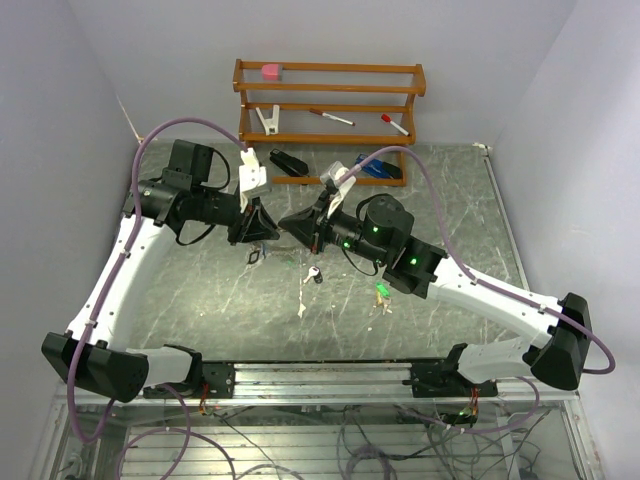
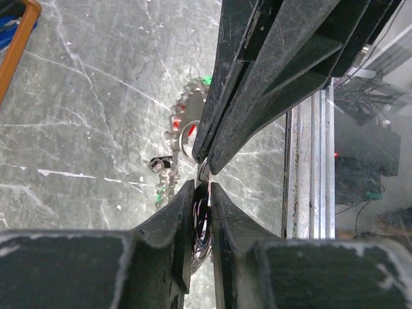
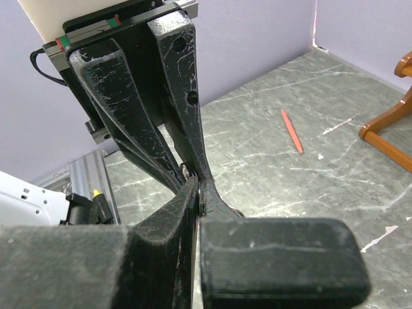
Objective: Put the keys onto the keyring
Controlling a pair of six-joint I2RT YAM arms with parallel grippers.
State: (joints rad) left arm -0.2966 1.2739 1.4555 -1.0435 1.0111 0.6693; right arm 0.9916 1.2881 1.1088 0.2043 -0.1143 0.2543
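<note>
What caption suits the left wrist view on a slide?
Left gripper and right gripper meet tip to tip; the key-fringed keyring shows beside them.

Keyring [image 2: 185, 136]: thin silver wire hoop, fringed with small metal keys, red and green flecks among them; held mid-scene, wire nipped in the closed left pincer [image 2: 201, 187], closed right pincer [image 2: 205, 164] at the same spot. Loose on the surface [image 1: 200, 290], nearer: dark-headed key [image 1: 315, 274]; green-headed key [image 1: 381, 291] further right.
</note>
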